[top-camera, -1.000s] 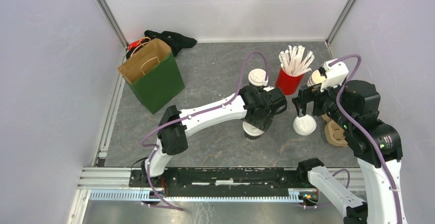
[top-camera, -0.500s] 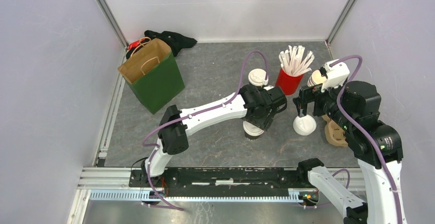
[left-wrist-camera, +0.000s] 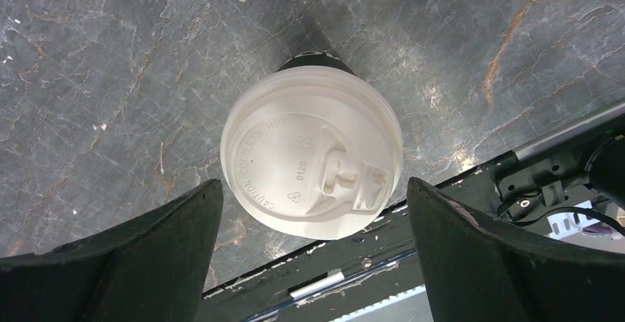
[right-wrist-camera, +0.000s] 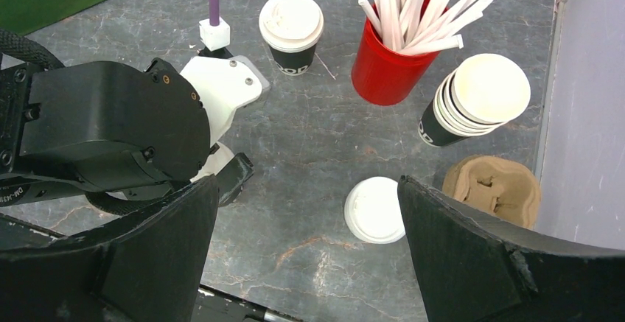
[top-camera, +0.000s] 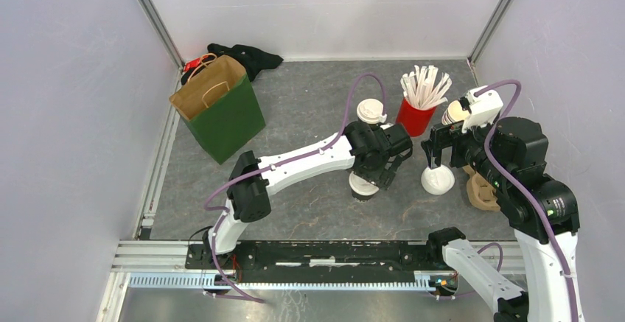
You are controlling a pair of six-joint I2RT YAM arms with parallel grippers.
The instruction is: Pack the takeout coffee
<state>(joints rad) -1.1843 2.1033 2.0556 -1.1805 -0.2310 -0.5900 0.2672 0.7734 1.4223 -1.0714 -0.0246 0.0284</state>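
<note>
A dark grey, veined table [top-camera: 309,108] carries everything. One lidded cup [left-wrist-camera: 295,138] stands on it directly under the left gripper [left-wrist-camera: 313,184], between its fingers [left-wrist-camera: 147,263] and touching neither. A second lidded cup [right-wrist-camera: 291,23] stands beyond that gripper. Under the right gripper [right-wrist-camera: 307,182], toward its right side, lies a loose white lid [right-wrist-camera: 374,209]. Beyond the lid are a red cup of white sticks [right-wrist-camera: 383,71] and a stack of lidless cups [right-wrist-camera: 479,97], and a brown pulp tray [right-wrist-camera: 492,189] lies to the lid's right. Well off to the left gripper's left stand a green paper bag [top-camera: 219,108] and a black cloth [top-camera: 247,58].
</note>
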